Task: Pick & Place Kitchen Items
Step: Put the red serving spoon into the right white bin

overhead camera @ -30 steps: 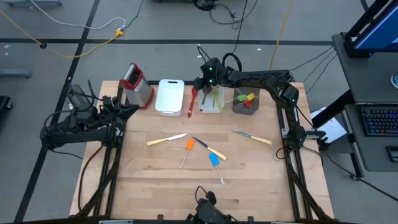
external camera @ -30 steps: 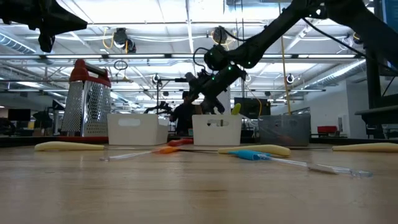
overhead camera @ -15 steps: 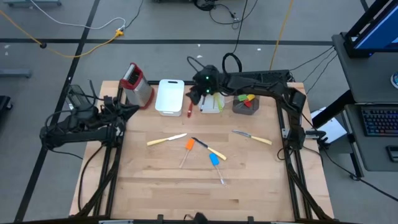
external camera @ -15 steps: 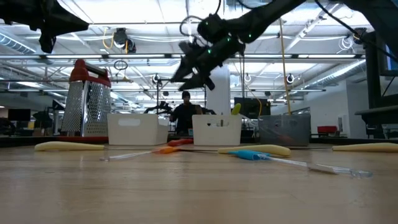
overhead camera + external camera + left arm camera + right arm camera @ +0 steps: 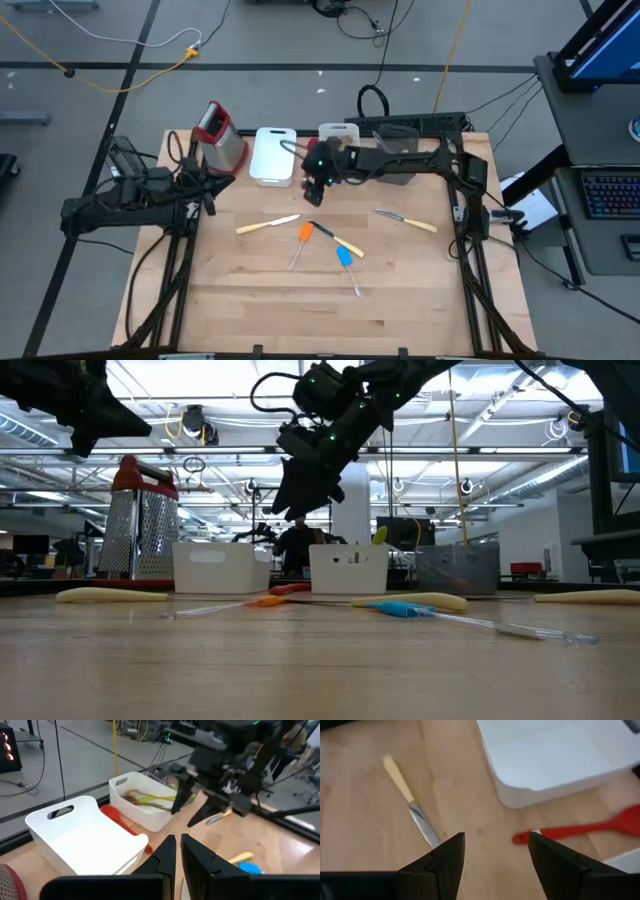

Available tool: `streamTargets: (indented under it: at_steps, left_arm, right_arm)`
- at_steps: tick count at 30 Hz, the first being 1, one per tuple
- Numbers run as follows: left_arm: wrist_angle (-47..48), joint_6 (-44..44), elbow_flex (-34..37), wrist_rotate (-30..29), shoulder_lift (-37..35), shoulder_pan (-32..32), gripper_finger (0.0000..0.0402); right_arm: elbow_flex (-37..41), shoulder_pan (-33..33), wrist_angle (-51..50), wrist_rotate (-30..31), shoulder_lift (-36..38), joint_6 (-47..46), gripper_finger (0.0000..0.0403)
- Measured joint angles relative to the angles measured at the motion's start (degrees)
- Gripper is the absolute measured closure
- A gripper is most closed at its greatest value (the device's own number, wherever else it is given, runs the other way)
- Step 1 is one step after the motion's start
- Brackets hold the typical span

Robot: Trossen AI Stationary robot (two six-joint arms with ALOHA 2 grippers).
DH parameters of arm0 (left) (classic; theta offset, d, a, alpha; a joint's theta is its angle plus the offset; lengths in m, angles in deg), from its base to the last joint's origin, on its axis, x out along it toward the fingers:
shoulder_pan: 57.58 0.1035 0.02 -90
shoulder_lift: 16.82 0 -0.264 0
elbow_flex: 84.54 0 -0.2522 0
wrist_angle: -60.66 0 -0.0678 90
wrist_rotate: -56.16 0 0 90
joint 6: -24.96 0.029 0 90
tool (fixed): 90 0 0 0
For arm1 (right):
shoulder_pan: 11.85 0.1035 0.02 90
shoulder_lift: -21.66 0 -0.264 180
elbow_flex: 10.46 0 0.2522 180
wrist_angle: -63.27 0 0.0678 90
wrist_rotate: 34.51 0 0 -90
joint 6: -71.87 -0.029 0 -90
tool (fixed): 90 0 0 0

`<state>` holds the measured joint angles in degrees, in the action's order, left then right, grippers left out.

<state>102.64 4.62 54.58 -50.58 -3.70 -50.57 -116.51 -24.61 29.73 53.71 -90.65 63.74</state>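
My right gripper point(image 5: 314, 192) hangs open above the table, just in front of the two white bins, with nothing between its fingers point(image 5: 495, 854). Below it lie a red spoon point(image 5: 585, 829), beside the empty bin point(image 5: 555, 755), and a cream-handled knife point(image 5: 410, 802). More kitchen items lie flat on the table's middle: an orange spatula point(image 5: 303, 236), a blue spatula point(image 5: 346, 260), a yellow-handled knife point(image 5: 345, 243) and another knife point(image 5: 406, 220). The second bin point(image 5: 145, 817) holds a wooden spoon and a green utensil. My left gripper point(image 5: 179, 855) is shut and waits at the table's left edge.
A metal box grater with a red top point(image 5: 222, 135) stands at the far left. A grey cup point(image 5: 398, 165) with coloured pieces sits right of the bins, partly under my right arm. A person shows in the room beyond the table point(image 5: 298, 545).
My right gripper has swung from above the second bin toward the table's left and near side, rolling as it went, and now hangs over the table in front of the bins. It has stayed open. Nothing on the table has moved.
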Motion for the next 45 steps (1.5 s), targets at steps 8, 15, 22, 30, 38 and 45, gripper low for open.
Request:
streamTargets:
  at_steps: [8,15,22,30,38,45]
  left_arm:
    - [0.04,3.85,0.00,-0.36,2.30,0.04,0.0369]
    - [-0.20,3.77,0.00,0.13,2.25,0.04,0.0369]
    - [-0.18,5.08,0.00,0.17,2.25,0.04,0.0369]
    - [-0.16,5.53,0.00,0.21,2.25,0.04,0.0369]
    - [-0.16,5.67,0.00,0.33,2.25,0.04,0.0369]
    - [-0.16,5.65,-0.02,0.35,2.25,0.04,0.0369]
  right_arm:
    - [-0.06,3.64,3.40,5.85,-2.16,-6.81,0.0191]
    - [-0.17,5.08,11.04,8.69,-6.93,-15.72,0.0191]
    - [-0.07,3.64,10.08,14.02,-9.86,-24.01,0.0191]
    - [-0.07,2.58,11.91,15.27,-9.80,-30.73,0.0191]
    - [-0.13,1.83,12.61,16.74,-10.46,-37.44,0.0191]
    - [-0.40,0.77,13.51,16.22,-12.25,-41.40,0.0199]
